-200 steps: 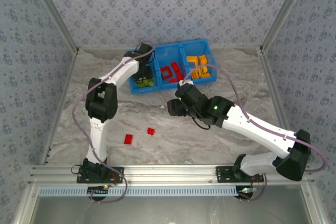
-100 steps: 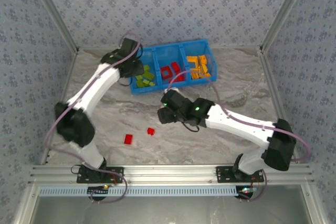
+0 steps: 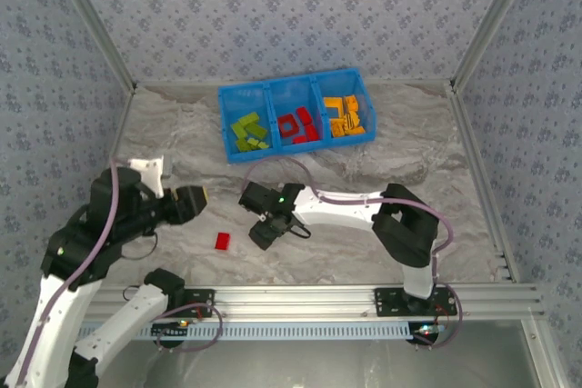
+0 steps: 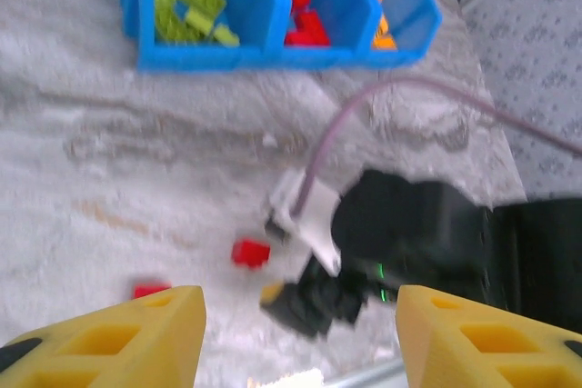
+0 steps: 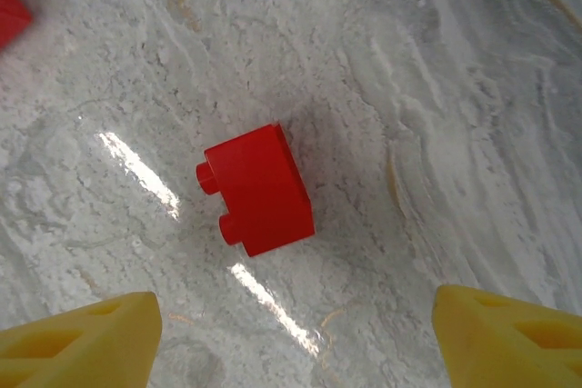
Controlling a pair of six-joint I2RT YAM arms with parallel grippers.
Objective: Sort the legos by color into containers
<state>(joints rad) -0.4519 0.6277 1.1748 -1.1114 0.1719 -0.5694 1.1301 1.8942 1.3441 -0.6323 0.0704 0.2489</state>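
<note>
The blue bin (image 3: 294, 115) stands at the back, holding green bricks (image 3: 247, 131) on the left, red bricks (image 3: 298, 126) in the middle and orange bricks (image 3: 346, 117) on the right. Two red legos lie loose on the table. One is a two-stud brick (image 5: 259, 190) directly below my open right gripper (image 5: 296, 343), ahead of its fingertips and untouched. The other is a flat red piece (image 3: 222, 241) to its left. My right gripper (image 3: 264, 232) hovers low over the table's middle. My left gripper (image 3: 189, 202) is open and empty, pulled back to the near left; its view takes in the bin (image 4: 273, 47) and both red pieces (image 4: 250, 252).
The marble tabletop (image 3: 364, 224) is walled by patterned panels on three sides. A metal rail (image 3: 300, 297) runs along the near edge. The right arm's cable (image 4: 409, 93) loops over the table between the bin and the loose bricks.
My left arm has swung away from the bin's green compartment back to the near left, opening wider. My right gripper has moved left and down until it hangs over the red brick.
</note>
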